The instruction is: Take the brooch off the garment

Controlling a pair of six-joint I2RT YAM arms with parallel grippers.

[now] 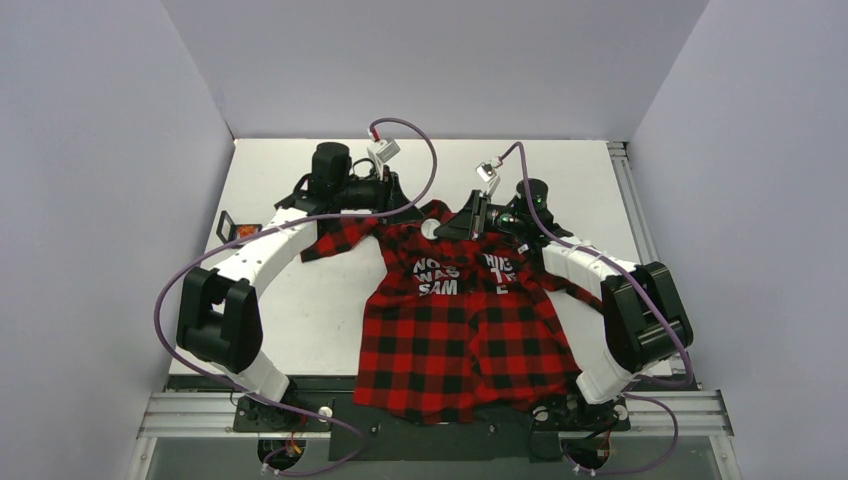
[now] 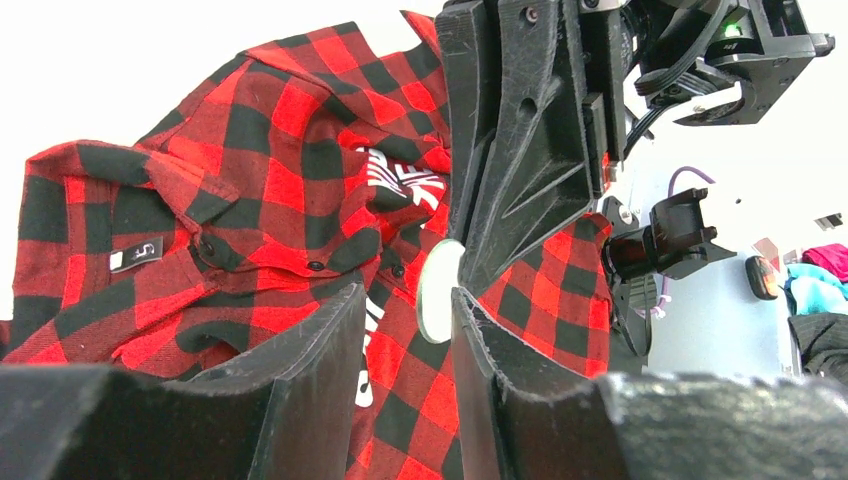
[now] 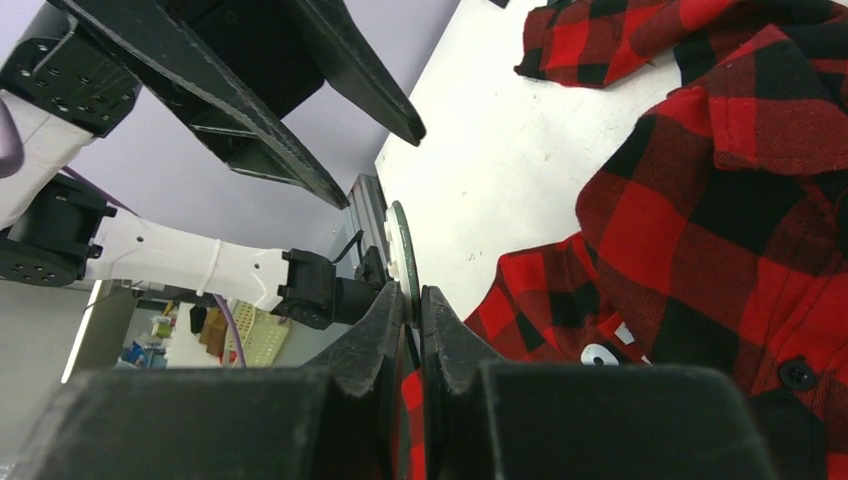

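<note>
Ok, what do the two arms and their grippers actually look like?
Both arms match: white tubular links, left arm and right arm, joined by boxy black joint housings. Each carries a looping purple cable with a small white connector near the wrist. The left gripper and right gripper have black, rough-textured, wedge-shaped fingers. A green light glows on the right wrist.

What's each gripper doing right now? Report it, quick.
Left gripper: open, holding nothing.
Right gripper: closed on a thin white round disc.
</note>
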